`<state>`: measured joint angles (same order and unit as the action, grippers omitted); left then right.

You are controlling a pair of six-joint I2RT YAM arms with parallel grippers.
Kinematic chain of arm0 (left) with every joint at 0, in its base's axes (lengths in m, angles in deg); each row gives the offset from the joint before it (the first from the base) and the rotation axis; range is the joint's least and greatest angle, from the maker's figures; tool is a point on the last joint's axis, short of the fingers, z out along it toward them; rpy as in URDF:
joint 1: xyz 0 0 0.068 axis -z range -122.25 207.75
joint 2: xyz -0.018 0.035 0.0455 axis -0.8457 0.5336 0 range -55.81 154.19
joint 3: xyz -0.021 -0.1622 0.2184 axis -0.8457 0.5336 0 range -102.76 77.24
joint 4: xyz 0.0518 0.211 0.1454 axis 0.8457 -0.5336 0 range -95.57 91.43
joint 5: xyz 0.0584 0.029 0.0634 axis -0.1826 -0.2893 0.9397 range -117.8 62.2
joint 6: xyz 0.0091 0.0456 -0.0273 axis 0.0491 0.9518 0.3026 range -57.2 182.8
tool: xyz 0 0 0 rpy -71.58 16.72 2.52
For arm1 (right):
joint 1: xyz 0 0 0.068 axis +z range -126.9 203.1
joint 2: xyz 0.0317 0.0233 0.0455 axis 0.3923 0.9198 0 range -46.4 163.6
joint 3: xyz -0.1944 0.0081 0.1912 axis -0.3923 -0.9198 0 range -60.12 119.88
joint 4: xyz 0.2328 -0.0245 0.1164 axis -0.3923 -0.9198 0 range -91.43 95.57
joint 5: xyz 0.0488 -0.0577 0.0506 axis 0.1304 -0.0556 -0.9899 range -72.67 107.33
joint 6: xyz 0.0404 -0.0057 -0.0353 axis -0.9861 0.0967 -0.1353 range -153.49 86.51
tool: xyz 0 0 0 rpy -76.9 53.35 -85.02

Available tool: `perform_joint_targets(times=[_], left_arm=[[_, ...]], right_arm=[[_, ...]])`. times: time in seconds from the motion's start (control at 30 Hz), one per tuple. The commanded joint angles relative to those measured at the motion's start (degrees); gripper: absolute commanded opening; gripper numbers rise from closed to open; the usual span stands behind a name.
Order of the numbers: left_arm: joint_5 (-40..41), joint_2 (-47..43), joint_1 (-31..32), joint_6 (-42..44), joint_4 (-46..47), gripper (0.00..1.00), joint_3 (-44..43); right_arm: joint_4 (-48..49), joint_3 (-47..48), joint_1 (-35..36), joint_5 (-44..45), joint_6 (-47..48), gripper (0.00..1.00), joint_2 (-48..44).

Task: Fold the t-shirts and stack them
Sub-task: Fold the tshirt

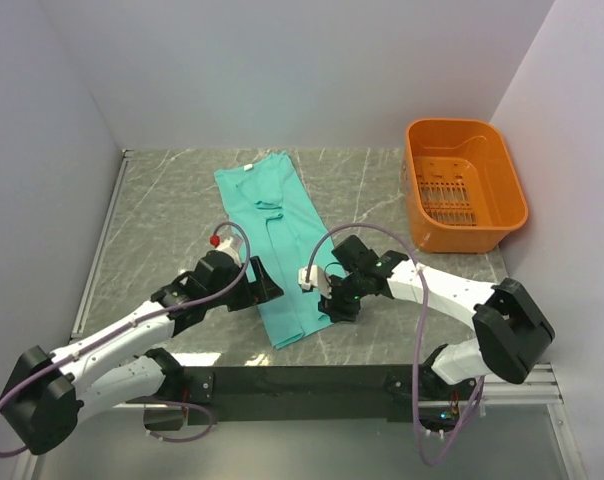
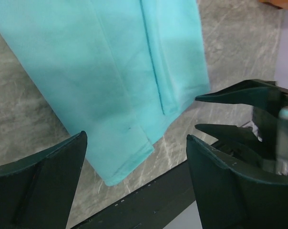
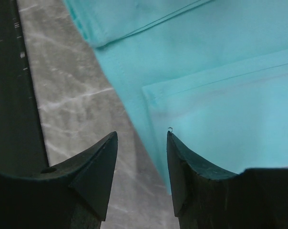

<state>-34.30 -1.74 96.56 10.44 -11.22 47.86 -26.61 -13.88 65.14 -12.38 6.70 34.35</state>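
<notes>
Cloth runs in one long narrow strip: the teal t-shirt (image 1: 277, 250) lies flat on the worktop (image 1: 162, 220), doubled lengthwise. Its long axis slants from the collar end at the far left down to the hem end at the near right.

From where I stand the hem end is the one that counts, because both arms sit at it. The left tool (image 1: 270, 290) is at the strip's left edge and the right tool (image 1: 322, 298) at its right edge. They face each other across the cloth, the right one lower and closer to it. Both have their fingers spread and pinch nothing. The left wrist view shows a wide gap with the hem corner lying beyond it. The right wrist view shows a narrower gap with the cloth's edge just past the tips.

I'd judge the next fold goes along the long axis, hem carried toward the collar, so each tool needs its own hem corner. The path over the strip looks unobstructed. The collar sits near the worktop's far edge, and the hem sits close to the black rail (image 1: 302, 380) at the near edge, so there's little slack at either end. The orange basket (image 1: 457, 235) stands well apart at the far right.
</notes>
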Motion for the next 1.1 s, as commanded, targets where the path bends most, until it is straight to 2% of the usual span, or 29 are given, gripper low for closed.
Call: perform_joint_targets(times=[0.0,0.17,0.4,0.77,1.07], left_arm=[[4.2,2.4,2.2,-5.1,5.5,0.9,1.7],[8.2,3.9,4.0,-8.5,5.5,0.89,2.8],[11.6,-1.1,4.0,-12.1,3.0,0.89,6.0],[10.0,-3.8,4.1,-13.5,4.9,0.9,9.6],[9.5,-4.4,4.1,-13.6,5.5,0.9,10.6]], right_arm=[[8.8,-1.0,2.8,6.2,0.9,0.53,-2.4],[13.9,-1.7,5.6,11.2,1.2,0.53,-2.2],[14.6,-1.9,8.5,11.9,3.1,0.53,0.3],[12.6,-2.4,10.3,12.0,6.6,0.51,2.6],[14.4,-3.2,11.2,16.0,7.0,0.49,4.3]])
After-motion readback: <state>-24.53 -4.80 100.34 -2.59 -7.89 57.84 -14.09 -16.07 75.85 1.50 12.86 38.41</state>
